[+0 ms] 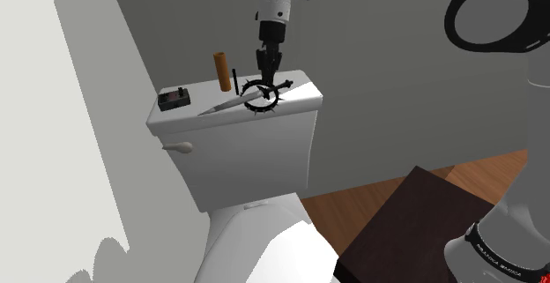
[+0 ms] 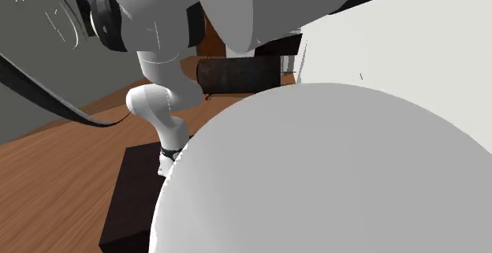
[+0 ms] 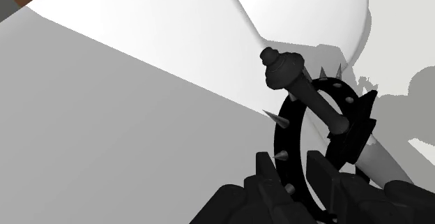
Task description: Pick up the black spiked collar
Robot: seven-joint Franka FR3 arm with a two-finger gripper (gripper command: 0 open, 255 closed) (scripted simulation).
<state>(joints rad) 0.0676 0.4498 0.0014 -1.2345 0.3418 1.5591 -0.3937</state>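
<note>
The black spiked collar [image 1: 262, 99] is on the white toilet tank lid [image 1: 291, 105], near the lid's right end in the shoulder view. My gripper [image 1: 265, 84] comes straight down onto it. In the wrist view the gripper [image 3: 293, 165] is shut on the collar [image 3: 293, 128], whose band stands on edge between the two fingers with its spikes pointing outward. I cannot tell whether the collar still touches the lid.
Also on the lid are an orange cylinder [image 1: 222, 72], a dark boxy device [image 1: 174, 99], a silver blade [image 1: 225, 105] and a black knobbed handle [image 3: 300, 90] lying across the collar. The grey wall stands close behind. The dark stand [image 1: 414, 228] is at lower right.
</note>
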